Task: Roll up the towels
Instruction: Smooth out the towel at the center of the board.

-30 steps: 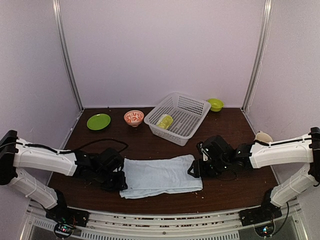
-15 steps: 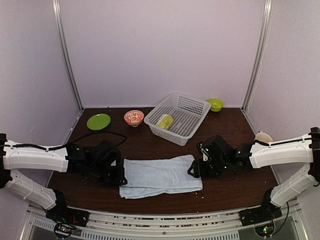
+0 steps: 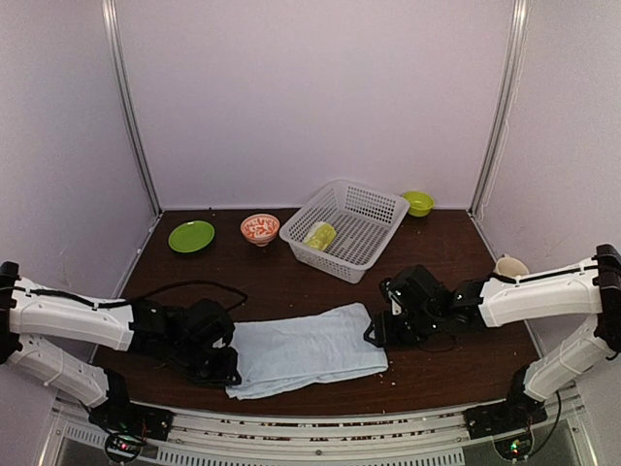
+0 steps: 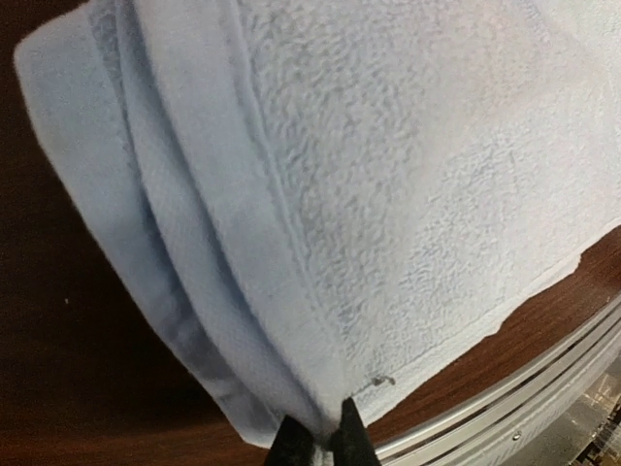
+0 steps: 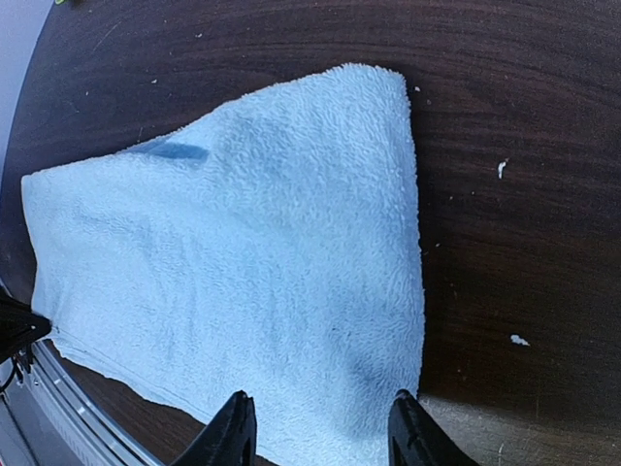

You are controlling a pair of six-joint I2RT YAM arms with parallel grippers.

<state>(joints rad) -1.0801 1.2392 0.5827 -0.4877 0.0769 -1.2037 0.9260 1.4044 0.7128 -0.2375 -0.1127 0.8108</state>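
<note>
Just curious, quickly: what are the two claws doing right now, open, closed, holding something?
Left gripper: closed on a corner of the pale blue towel.
Right gripper: open above the towel, holding nothing.

In front of the white plastic mesh basket (image 3: 346, 229), a band of bare dark wooden tabletop (image 3: 291, 286) runs left to right, open for passing, up to the flat pale blue cloth towel (image 3: 306, 349), whose ends the left gripper (image 3: 225, 367) and right gripper (image 3: 376, 332) block. Left of the basket stand a red-patterned bowl (image 3: 259, 228) and a round green plate (image 3: 191, 236), with gaps between them. A small lime-green bowl (image 3: 418, 202) sits by the basket's far right corner.
</note>
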